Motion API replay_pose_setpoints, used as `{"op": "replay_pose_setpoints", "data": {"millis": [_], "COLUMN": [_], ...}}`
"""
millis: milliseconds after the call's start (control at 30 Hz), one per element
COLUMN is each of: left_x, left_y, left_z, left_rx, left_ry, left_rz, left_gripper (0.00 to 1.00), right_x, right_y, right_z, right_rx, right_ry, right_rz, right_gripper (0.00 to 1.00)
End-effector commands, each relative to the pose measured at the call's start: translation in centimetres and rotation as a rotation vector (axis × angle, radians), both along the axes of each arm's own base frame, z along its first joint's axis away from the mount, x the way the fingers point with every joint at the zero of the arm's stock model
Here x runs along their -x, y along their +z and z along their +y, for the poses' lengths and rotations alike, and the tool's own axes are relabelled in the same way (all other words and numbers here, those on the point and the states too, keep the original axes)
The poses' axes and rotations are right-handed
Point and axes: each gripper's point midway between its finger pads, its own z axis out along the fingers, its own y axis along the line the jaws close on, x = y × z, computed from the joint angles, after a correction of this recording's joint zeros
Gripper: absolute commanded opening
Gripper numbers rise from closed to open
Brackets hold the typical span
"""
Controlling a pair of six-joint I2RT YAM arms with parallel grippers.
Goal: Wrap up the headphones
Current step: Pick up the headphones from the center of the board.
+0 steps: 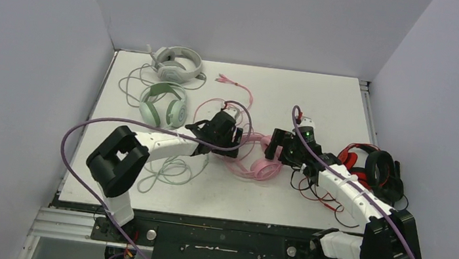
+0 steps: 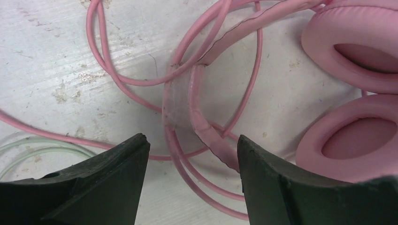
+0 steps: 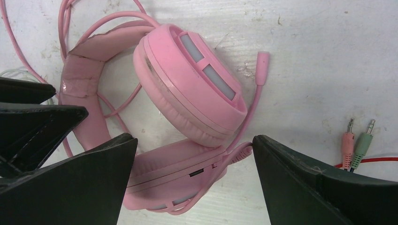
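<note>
The pink headset (image 1: 263,167) lies mid-table, its pink cable (image 1: 248,97) looping behind it. My left gripper (image 1: 233,134) is open over its headband; in the left wrist view (image 2: 191,140) the cracked pink headband (image 2: 206,126) and cable loops (image 2: 141,82) lie between the jaws, untouched. My right gripper (image 1: 272,149) is open; in the right wrist view (image 3: 192,139) its jaws straddle the lower pink cup (image 3: 173,176). The upper cup (image 3: 192,86) and mic boom (image 3: 262,63) lie beyond. The mint green headset (image 1: 164,105) and pale grey-white headset (image 1: 175,62) sit far left.
A red and black headset (image 1: 371,167) with tangled red cable (image 1: 321,197) lies at the right edge. Mint cable (image 1: 166,169) trails under the left arm. Pink and green plugs (image 3: 356,145) lie right of my right gripper. The left gripper's fingers (image 3: 33,122) show close at the left.
</note>
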Motion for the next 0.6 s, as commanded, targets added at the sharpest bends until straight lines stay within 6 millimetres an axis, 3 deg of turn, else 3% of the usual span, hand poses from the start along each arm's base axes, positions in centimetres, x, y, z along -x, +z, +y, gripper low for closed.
{"op": "replay_pose_setpoints", "data": {"millis": [0,100,200,300,400,567], "left_x": [-1.8,-2.4,-3.0,-3.6,-3.8,-2.1], "left_y": [0.1,-0.6,-1.2,-1.4,0.6,5.1], "left_z": [-1.4,-2.0,-2.6,-2.3,-1.6,-1.1], "left_rx": [0.006,0.002,0.003,-0.038,-0.089,-0.139], "left_ry": [0.005,0.007,0.008,0.026,0.051,0.047], "left_rz": [-0.016,-0.009,0.001,-0.003,-0.067,-0.199], "left_gripper": [0.65,0.52,0.48,0.27,0.22,0.22], "right_x": [0.0,-0.1,-0.2,-0.2,-0.1,0.3], "right_y": [0.5,0.8,0.8,1.0,2.3,6.4], "right_z": [-0.1,0.0,-0.1,-0.1,0.3,2.6], "right_rx": [0.002,0.0,0.006,0.006,-0.015,-0.046], "right_ry": [0.0,0.0,-0.006,-0.005,0.026,0.162], "right_rz": [-0.034,-0.047,-0.051,-0.054,-0.088,-0.225], "right_gripper": [0.99,0.99,0.99,0.99,0.98,0.99]}}
